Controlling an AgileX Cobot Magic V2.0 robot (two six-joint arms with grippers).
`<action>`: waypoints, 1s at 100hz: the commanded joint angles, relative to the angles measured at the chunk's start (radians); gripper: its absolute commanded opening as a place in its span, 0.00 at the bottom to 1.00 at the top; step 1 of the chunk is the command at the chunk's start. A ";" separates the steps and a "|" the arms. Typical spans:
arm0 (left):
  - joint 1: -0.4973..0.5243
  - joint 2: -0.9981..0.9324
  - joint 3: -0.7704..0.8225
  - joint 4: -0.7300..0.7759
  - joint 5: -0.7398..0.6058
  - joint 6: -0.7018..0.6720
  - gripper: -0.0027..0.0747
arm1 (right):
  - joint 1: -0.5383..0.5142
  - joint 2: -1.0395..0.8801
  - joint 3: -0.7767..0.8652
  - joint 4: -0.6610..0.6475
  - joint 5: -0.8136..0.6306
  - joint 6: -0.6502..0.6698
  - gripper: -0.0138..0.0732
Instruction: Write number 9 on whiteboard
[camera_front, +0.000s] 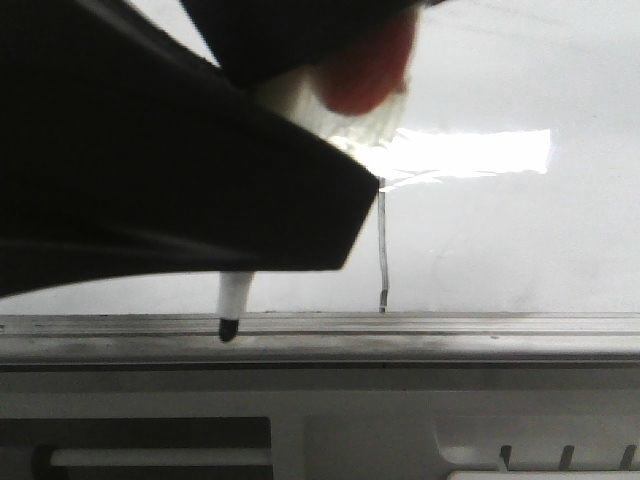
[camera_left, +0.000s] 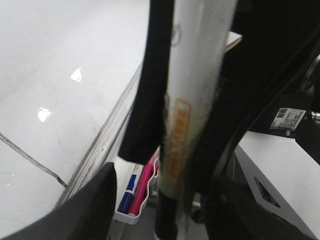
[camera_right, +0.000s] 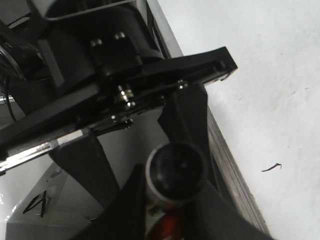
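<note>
Plainly, the left gripper (camera_left: 172, 170) is clamped on a marker (camera_left: 197, 75): its black fingers (camera_left: 142, 125) press on either side of the white barrel, which carries an orange label. From the front, this gripper fills the left side as a dark mass, and the marker's black tip (camera_front: 229, 325) pokes out beneath it, pointing down and level with the grey rail (camera_front: 450, 325) at the lower edge of the whiteboard (camera_front: 500, 240). Whether the tip touches the rail cannot be told.

On the board, only the long, slightly wavy tail of the 9 (camera_front: 382, 250) shows, running down almost to the rail. Its loop is hidden behind the gripper. The tail stands to the right of the marker tip, clear of it. A bright band of glare (camera_front: 470, 155) lies across the board near the top of the tail. In the left wrist view the same stroke (camera_left: 30, 160) shows as a thin line ending close to the rail.

Below the rail hangs a white tray (camera_left: 131, 217) holding a blue pen (camera_left: 127, 192) and a pink pen (camera_left: 142, 187) side by side.

The right gripper (camera_right: 172, 200) has its fingers closed against a round, dark-ended tube (camera_right: 176, 171) seen end-on. Beside it on the board sits a short black tick (camera_right: 272, 167). A blurred red and white shape (camera_front: 365, 65) shows at the top of the front view
</note>
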 joint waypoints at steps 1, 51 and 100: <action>-0.005 -0.011 -0.031 -0.040 0.022 0.001 0.48 | 0.001 -0.006 -0.036 0.009 -0.040 -0.010 0.08; -0.005 -0.011 -0.031 -0.043 0.024 -0.088 0.15 | -0.001 -0.006 -0.036 0.000 -0.024 -0.010 0.08; -0.005 -0.011 -0.018 -0.042 0.028 -0.093 0.01 | -0.001 -0.006 -0.036 0.000 -0.012 -0.010 0.37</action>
